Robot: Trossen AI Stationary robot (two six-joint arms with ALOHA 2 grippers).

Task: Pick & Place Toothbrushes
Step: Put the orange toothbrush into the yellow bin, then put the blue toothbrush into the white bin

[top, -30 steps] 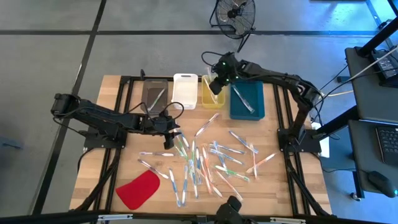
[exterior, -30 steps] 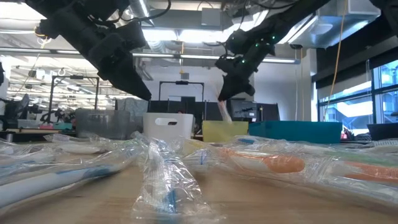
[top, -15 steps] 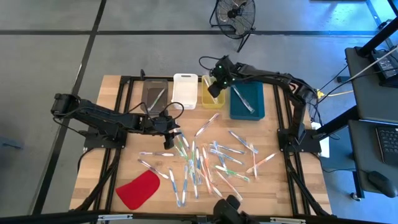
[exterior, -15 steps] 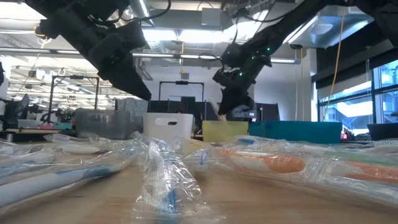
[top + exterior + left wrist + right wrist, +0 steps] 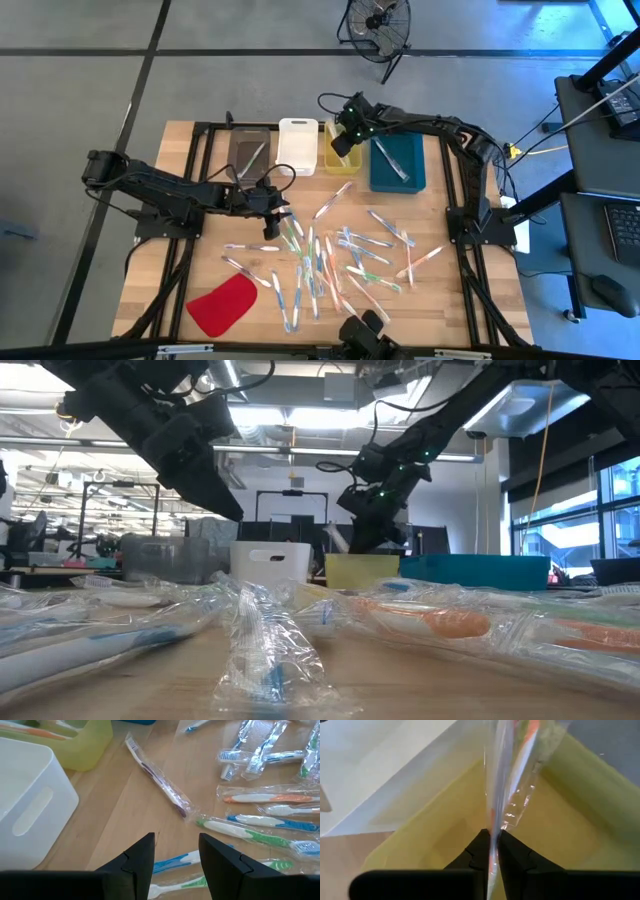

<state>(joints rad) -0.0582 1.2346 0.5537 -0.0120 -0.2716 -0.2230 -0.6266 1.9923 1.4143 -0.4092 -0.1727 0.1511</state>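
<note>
Four bins in a row at the table's far edge: clear grey bin (image 5: 249, 152) with one toothbrush inside, white bin (image 5: 297, 146) with no contents visible, yellow bin (image 5: 338, 152), teal bin (image 5: 397, 161) with one wrapped brush lying diagonally.

Right gripper (image 5: 491, 851) over the yellow bin, fingers pinched on a wrapped orange toothbrush (image 5: 512, 770). The clear crinkled wrapper runs from the fingertips out over the bin's opening; yellow walls smooth and translucent, white bin's side just beside it.

Left gripper (image 5: 175, 851) low over wrapped toothbrushes at the near side of the white bin, fingers spread, nothing between them. A purple-handled wrapped brush (image 5: 159, 776) lies diagonally ahead of it.

Loose toothbrushes (image 5: 335, 255) scattered mid-table, each in clear film, with blue, green, orange accents. Flat red piece (image 5: 222, 305) at the near-left corner, well apart from the pile.
</note>
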